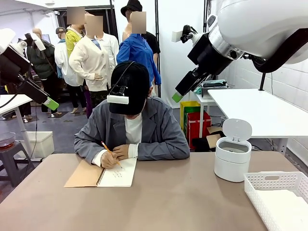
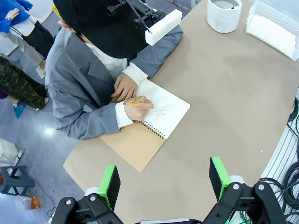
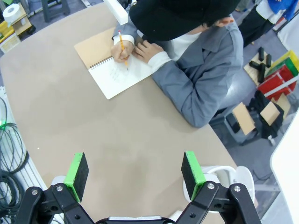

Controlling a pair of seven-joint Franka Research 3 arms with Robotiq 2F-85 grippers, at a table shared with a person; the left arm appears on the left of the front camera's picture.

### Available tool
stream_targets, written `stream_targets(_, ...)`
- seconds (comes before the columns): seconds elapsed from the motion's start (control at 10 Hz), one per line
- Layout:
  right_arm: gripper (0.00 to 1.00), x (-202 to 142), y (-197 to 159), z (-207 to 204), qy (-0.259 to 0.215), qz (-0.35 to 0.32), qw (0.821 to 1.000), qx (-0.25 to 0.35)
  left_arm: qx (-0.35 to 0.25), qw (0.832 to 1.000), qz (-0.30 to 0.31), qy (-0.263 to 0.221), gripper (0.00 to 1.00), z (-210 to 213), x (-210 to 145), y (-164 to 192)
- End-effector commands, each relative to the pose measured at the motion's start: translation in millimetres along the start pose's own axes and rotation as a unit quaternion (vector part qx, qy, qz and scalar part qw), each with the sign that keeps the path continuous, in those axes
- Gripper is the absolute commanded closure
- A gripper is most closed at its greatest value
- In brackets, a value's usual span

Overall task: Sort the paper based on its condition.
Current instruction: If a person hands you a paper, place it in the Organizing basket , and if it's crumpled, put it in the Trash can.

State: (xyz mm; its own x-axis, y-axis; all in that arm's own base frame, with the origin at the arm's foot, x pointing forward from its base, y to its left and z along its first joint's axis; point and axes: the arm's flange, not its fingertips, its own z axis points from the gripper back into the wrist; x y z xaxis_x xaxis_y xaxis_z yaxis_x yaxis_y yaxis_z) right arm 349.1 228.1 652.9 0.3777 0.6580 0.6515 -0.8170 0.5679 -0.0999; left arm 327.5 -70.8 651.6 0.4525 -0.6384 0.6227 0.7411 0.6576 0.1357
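Observation:
A person sits at the far side of the table and writes with a pencil (image 1: 107, 149) on the open page of a tan-covered spiral notebook (image 1: 103, 174) (image 2: 149, 130) (image 3: 112, 65). The paper, as loose sheets or a wad, is out of view. A flat white layer lies inside the white mesh basket (image 1: 269, 182) (image 2: 273, 30); I cannot tell whether it is paper. My left gripper (image 1: 51, 103) (image 2: 163, 179) hangs high at the left, open and empty. My right gripper (image 1: 177, 96) (image 3: 133, 170) hangs high at the right, open and empty.
A small white bin (image 1: 232, 161) (image 2: 224, 14) (image 3: 219, 175) with its lid flipped up stands right of the person, the basket in front of it at the table's right corner. The tan tabletop (image 1: 183, 202) is bare between notebook and bin. Cables hang at my side of the table.

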Motion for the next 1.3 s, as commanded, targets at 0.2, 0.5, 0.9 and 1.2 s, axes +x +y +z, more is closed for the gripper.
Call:
stream_targets(0.2,0.0,-0.7,-1.1,-0.3,0.001,0.002,1.0,0.0,0.0,1.0,0.0,-0.003,0.0,1.5,-0.2,-0.5)
stream_targets(0.5,0.0,-0.7,-1.1,-0.3,0.001,0.002,1.0,0.0,0.0,1.0,0.0,-0.003,0.0,1.5,-0.2,-0.5)
stream_targets(0.9,0.0,-0.7,-1.1,-0.3,0.001,0.002,1.0,0.0,0.0,1.0,0.0,-0.003,0.0,1.5,-0.2,-0.5)
stream_targets(1.2,0.0,-0.7,-1.1,-0.3,0.001,0.002,1.0,0.0,0.0,1.0,0.0,-0.003,0.0,1.5,-0.2,-0.5)
